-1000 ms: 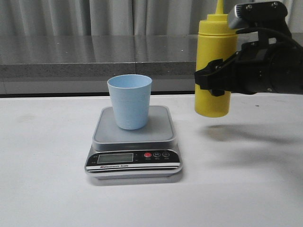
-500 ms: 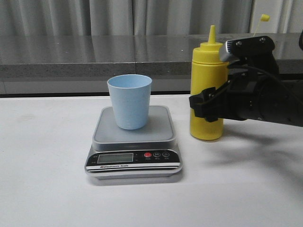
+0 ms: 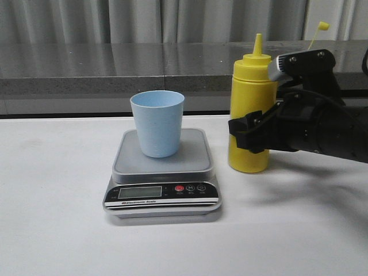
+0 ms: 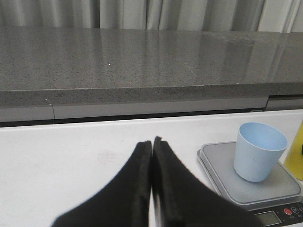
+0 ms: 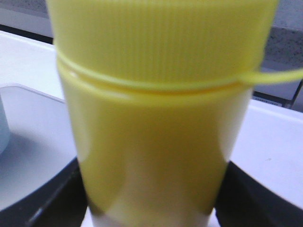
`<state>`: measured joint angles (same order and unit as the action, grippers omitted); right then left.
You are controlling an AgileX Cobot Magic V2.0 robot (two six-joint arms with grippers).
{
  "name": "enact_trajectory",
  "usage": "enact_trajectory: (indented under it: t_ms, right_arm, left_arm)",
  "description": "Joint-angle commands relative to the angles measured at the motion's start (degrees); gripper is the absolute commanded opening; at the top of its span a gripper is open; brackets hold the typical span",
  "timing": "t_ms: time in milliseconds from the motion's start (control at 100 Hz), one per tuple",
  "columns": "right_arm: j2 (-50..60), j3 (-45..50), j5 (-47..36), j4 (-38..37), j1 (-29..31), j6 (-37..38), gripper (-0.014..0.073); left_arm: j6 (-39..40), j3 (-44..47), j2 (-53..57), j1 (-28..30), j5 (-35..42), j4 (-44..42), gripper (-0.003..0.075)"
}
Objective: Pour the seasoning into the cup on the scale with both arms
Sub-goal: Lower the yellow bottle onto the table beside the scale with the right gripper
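The yellow seasoning bottle (image 3: pixel 250 109) stands upright on the white table just right of the scale (image 3: pixel 163 164), with its small cap (image 3: pixel 323 25) hanging off on the thin tether. My right gripper (image 3: pixel 253 135) is shut on the bottle's lower half; in the right wrist view the bottle (image 5: pixel 151 109) fills the picture between my black fingers (image 5: pixel 57 198). The light blue cup (image 3: pixel 157 123) stands upright on the scale's platform. My left gripper (image 4: pixel 152 142) is shut and empty, high over the table left of the scale (image 4: pixel 222 175) and cup (image 4: pixel 259 151); it is out of the front view.
A grey stone ledge (image 3: pixel 115 69) with curtains behind runs along the table's far edge. The scale's black front panel (image 3: pixel 162 192) with its display and red button faces the front. White tabletop (image 3: pixel 52 201) lies left of the scale and in front of it.
My right gripper has brought the bottle down and slightly left, from held in the air to standing on the table beside the scale. The cup and scale have not moved.
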<state>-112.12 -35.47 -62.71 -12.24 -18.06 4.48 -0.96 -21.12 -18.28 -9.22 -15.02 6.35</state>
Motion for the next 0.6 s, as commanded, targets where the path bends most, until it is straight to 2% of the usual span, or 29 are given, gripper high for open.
enact_trajectory:
  t_ms: [0, 130, 590]
  right_arm:
    - [2.18, 0.33, -4.84, -0.5, 0.42, -0.34, 0.0547]
    - [2.18, 0.89, -5.17, -0.38, 0.42, -0.34, 0.0666]
    - [3.43, 1.59, -5.14, 0.07, 0.42, -0.34, 0.0666]
  left_arm:
    - [0.25, -1.59, -0.37, 0.06, 4.37, 0.24, -0.002]
    - [0.25, -1.59, -0.37, 0.06, 4.37, 0.24, -0.002]
    - [0.25, -1.59, -0.37, 0.06, 4.37, 0.24, -0.002]
